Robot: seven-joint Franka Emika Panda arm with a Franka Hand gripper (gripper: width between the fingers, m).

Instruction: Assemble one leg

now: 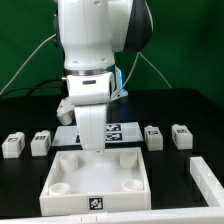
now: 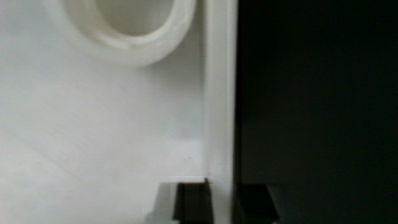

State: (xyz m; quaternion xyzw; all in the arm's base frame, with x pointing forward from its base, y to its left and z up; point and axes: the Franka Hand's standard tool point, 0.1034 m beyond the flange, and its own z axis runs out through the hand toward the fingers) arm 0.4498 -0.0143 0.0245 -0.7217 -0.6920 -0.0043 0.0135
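Note:
Four small white legs with square markers lie on the black table. Two are at the exterior view's left (image 1: 13, 145) (image 1: 40, 143) and two at its right (image 1: 154, 136) (image 1: 181, 135). My gripper (image 1: 93, 146) is far from them, down at the back wall of the large white panel (image 1: 60, 165). In the wrist view the gripper (image 2: 222, 205) straddles the panel's thin wall (image 2: 222, 100), one dark finger (image 2: 192, 203) on each side and pressed against it. A round corner socket (image 2: 134, 35) lies just beyond. No leg shows in the wrist view.
The marker board (image 1: 122, 130) lies behind the panel, partly hidden by the arm. A white angled part (image 1: 207, 177) sits at the exterior view's right front. Bare black table (image 2: 320, 100) runs along the panel's outer wall.

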